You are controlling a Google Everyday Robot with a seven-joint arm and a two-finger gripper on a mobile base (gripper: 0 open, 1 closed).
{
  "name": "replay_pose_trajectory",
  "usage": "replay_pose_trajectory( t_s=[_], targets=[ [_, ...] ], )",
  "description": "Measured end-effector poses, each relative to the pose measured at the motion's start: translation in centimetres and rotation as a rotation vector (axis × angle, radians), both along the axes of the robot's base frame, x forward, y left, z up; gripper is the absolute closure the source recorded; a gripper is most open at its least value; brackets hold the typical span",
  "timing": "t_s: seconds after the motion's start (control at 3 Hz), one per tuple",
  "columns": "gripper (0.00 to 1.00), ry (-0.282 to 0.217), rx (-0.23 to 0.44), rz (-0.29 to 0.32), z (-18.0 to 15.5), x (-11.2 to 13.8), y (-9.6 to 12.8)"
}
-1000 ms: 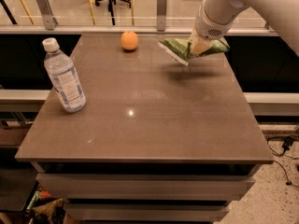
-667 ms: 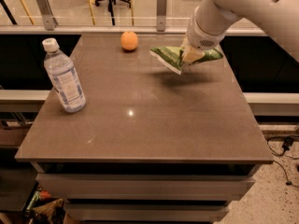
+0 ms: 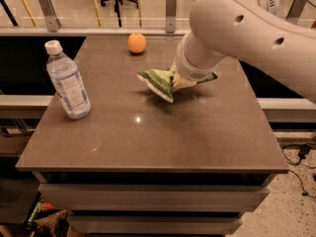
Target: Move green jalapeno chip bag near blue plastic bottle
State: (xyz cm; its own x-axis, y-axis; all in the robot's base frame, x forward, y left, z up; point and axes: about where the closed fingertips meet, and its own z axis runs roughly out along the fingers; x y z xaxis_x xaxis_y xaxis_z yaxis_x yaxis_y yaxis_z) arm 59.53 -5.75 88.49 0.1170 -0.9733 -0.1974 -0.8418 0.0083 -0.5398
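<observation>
The green jalapeno chip bag (image 3: 160, 81) hangs in my gripper (image 3: 181, 81) just above the middle of the brown table (image 3: 148, 142). The gripper is shut on the bag, and its fingers are mostly hidden behind my white arm. The blue plastic bottle (image 3: 67, 81) stands upright near the table's left edge, well to the left of the bag.
A round orange fruit (image 3: 137, 43) sits at the back of the table. Black panels and a metal railing run behind the table. Drawers show under its front edge. A cable lies on the floor at the right.
My arm has carried the chip bag from the back right of the table leftward and toward the front, closer to the bottle. The bottle and the orange have not moved.
</observation>
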Motion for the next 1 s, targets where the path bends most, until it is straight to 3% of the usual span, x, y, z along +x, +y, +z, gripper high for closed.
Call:
replay_pose_trajectory(
  t_s=[0.33, 1.0],
  targets=[
    [1.00, -0.045, -0.006, 0.065, -1.1, -2.2, 2.1],
    [1.00, -0.042, 0.011, 0.101, -1.5, -2.3, 3.1]
  ],
)
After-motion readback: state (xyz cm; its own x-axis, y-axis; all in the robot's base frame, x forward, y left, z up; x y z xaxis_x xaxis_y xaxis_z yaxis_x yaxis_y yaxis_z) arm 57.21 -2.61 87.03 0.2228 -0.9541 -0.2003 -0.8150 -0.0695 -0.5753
